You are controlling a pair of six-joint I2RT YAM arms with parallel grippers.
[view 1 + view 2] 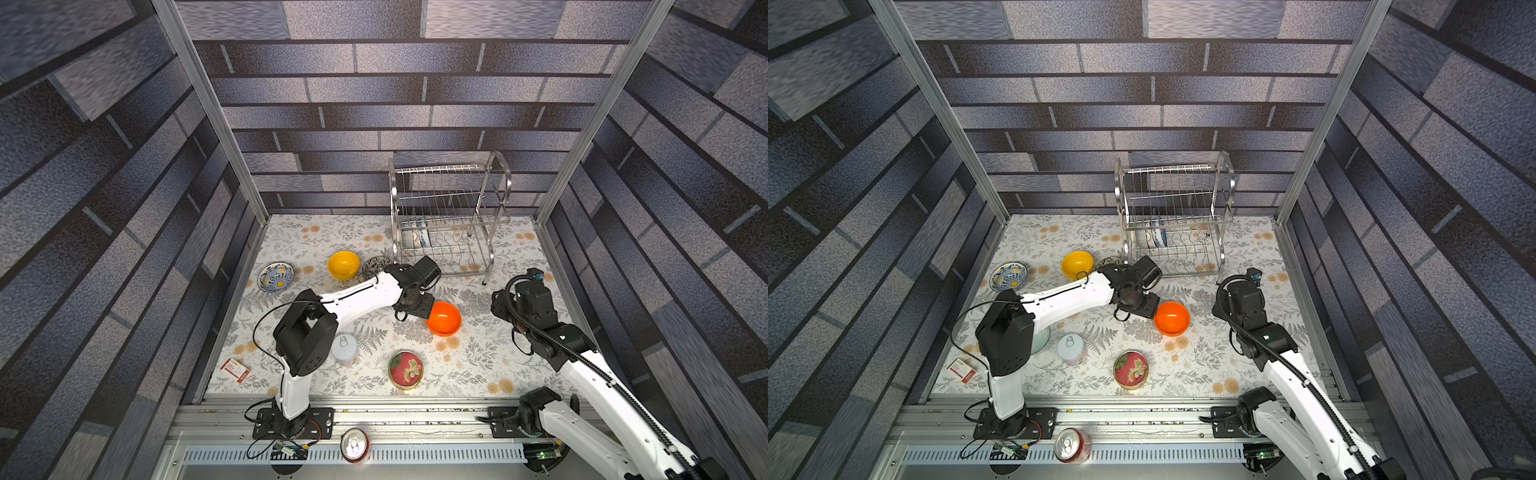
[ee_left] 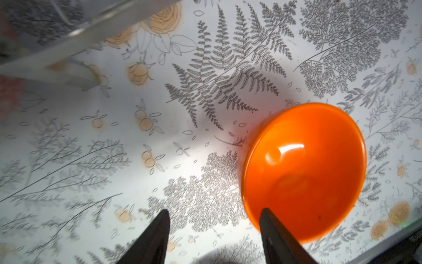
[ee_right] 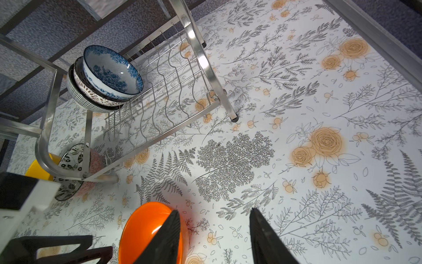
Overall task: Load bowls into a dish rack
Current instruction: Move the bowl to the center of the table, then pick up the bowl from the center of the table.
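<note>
Counter (image 1: 490,361), front: red flower tin (image 1: 405,369) and white pull-tab can (image 1: 344,348), apart from each other. Mid-counter: orange bowl (image 1: 444,318) sits upright on the cloth. Left tool (image 2: 215,210) is over it, jaws spread wide, gripping nothing (one finger (image 2: 274,233) overlaps the bowl's rim; contact unclear). Right tool (image 3: 215,210) is near the bowl, jaws parted, empty. Further back: yellow bowl (image 1: 343,264) with dark floral bowl (image 1: 372,266) just beside it; blue-and-yellow patterned bowl (image 1: 276,276) apart to the left. Rear: dish rack (image 1: 449,216); three nested bowls (image 3: 112,73) stand on edge at one end of its lower shelf.
</note>
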